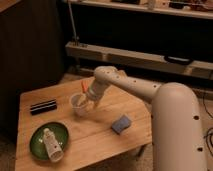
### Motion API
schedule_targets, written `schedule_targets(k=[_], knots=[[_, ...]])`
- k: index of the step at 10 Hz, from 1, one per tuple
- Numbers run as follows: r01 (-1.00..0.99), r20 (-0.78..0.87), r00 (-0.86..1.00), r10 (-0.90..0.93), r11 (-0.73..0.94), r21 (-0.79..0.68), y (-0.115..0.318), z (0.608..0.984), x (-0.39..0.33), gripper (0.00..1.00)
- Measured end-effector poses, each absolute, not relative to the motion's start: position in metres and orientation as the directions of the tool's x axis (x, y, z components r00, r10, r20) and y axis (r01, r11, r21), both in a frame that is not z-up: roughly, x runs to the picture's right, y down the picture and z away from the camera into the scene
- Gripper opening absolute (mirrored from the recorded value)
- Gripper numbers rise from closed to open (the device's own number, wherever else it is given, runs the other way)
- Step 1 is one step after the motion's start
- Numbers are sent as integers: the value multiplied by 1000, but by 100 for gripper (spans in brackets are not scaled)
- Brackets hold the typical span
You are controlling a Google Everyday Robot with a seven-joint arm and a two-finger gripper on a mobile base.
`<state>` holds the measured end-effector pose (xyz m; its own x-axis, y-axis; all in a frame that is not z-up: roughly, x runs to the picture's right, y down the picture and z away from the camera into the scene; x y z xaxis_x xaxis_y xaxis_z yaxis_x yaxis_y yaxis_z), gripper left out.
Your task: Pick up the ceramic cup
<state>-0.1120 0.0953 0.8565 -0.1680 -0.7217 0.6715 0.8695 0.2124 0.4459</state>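
The ceramic cup [78,106] is small, white and handleless. It stands upright near the middle of the wooden table [100,137]. My gripper [86,98] is at the end of the white arm, which reaches in from the right. It sits right at the cup's upper right rim, with an orange object lying just behind the cup. The gripper hides part of the rim, and I cannot tell whether it grips the cup.
A black rectangular object [43,106] lies at the table's left. A green plate [37,145] at the front left holds a white bottle [52,146] lying down. A blue-grey sponge [121,124] lies to the right. A low metal shelf [140,56] runs behind the table.
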Motion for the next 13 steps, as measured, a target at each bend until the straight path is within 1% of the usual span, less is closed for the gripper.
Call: schedule_targets(k=[3,4,6,8,11,12,13], knots=[[866,682,-175,-710,219,450,98,857,-115,6],[856,688,-182,-702,231,462,98,855,-115,1],[818,681,-195,-706,266,510,86,838,-112,0],[800,657,-217,-722,254,543,65,805,-115,0],[776,600,-255,-758,210,595,29,740,-111,0],[782,573,-280,-770,163,602,14,706,-107,0],[790,566,-296,-770,136,597,7,691,-106,0]])
